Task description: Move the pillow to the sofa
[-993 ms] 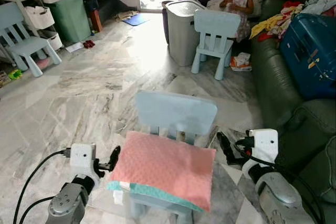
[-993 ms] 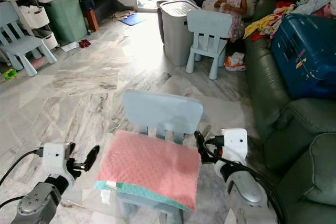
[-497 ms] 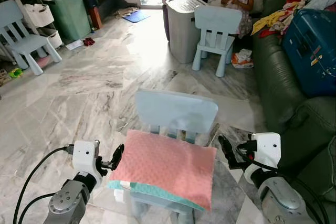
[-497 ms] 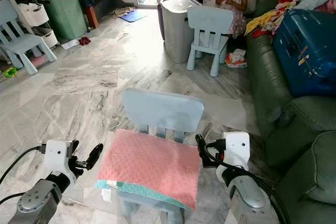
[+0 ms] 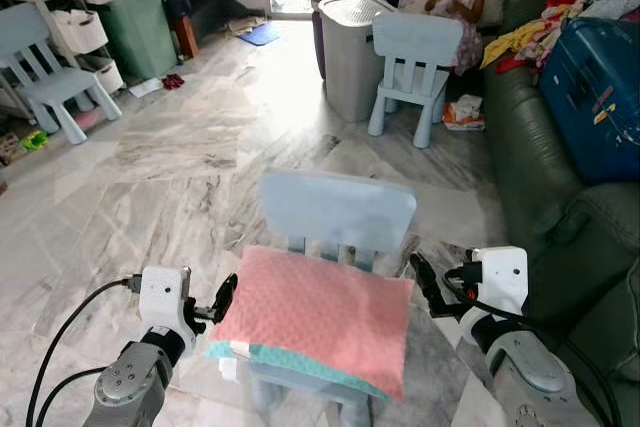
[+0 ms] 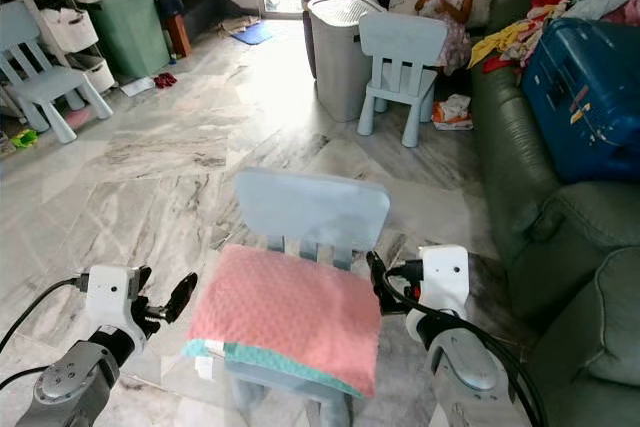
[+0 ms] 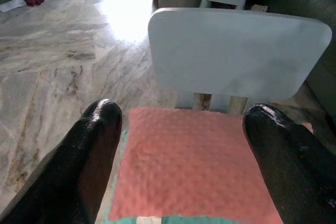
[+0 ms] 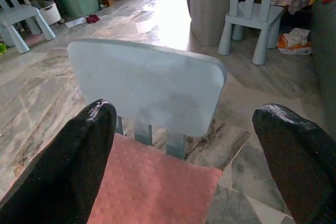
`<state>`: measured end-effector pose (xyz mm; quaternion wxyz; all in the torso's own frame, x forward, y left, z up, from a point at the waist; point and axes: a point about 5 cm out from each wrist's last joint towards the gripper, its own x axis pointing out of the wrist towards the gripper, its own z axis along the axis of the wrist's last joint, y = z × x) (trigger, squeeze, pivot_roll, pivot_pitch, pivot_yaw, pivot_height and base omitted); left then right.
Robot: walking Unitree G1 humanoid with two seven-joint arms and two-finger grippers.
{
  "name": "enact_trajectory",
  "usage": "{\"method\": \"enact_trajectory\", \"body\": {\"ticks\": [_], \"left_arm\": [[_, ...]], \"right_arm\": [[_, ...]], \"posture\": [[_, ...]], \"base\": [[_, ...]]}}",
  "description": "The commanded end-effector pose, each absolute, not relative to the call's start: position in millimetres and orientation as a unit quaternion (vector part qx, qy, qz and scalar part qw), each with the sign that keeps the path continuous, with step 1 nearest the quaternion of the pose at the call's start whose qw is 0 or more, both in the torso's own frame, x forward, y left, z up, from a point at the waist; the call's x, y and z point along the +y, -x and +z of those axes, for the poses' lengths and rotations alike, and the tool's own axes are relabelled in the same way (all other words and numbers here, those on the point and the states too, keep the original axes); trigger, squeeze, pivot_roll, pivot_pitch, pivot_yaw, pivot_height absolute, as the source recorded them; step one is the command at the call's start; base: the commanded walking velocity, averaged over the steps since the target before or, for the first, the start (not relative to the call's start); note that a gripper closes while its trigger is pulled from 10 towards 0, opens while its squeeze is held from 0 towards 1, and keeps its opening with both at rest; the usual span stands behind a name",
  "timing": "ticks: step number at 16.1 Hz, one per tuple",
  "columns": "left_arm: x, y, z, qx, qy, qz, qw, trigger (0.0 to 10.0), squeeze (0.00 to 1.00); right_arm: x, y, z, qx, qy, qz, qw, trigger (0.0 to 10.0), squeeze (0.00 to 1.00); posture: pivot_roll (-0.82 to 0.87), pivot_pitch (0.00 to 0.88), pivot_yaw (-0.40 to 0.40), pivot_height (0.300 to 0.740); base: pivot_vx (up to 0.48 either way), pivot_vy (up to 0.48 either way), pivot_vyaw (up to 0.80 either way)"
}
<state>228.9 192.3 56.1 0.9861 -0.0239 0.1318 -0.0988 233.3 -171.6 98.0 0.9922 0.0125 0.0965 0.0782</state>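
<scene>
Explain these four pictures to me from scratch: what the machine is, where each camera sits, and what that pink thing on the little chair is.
This is a walking humanoid robot with two silver arms, each ending in two long black fingers. Two pictures come from cameras on its head, looking down and forward. The other two come from cameras on its wrists, so the dark shapes at their edges are the fingers themselves.

In front of it stands a small pale blue chair with a pink pillow lying on the seat. The left gripper is beside one edge of the pillow, the right gripper beside the other. Both are open, and nothing is held yet. The green sofa runs along the robot's right.
</scene>
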Motion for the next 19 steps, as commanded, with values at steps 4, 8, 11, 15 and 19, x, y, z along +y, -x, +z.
{"method": "enact_trajectory", "body": {"ticks": [4,8,11,15,19], "left_arm": [[192,-231,58,0.129,0.021,-0.096,0.987,10.0,0.00],[192,-232,58,0.129,0.020,-0.094,0.987,10.0,0.00],[196,-234,59,0.126,0.004,-0.080,0.989,10.0,0.00],[206,-235,60,0.125,-0.024,-0.045,0.991,10.0,0.00],[210,-237,61,0.121,-0.045,-0.022,0.991,10.0,0.00]], "right_arm": [[-169,-237,103,0.089,-0.013,0.084,0.992,10.0,0.00],[-164,-243,102,0.085,-0.012,0.089,0.992,10.0,0.00],[-161,-251,103,0.079,-0.012,0.090,0.993,10.0,0.00],[-159,-259,101,0.075,-0.006,0.096,0.993,10.0,0.00],[-155,-264,100,0.072,0.000,0.105,0.992,10.0,0.00]], "posture": [[-0.12,0.034,0.046,0.607],[-0.11,0.034,0.049,0.562],[-0.11,0.036,0.050,0.532],[-0.10,0.036,0.049,0.488],[-0.10,0.033,0.048,0.443]], "base": [[0.000,0.000,0.00],[0.000,0.000,0.00],[0.000,0.000,0.00],[0.000,0.000,0.00],[0.000,0.000,0.00]]}}
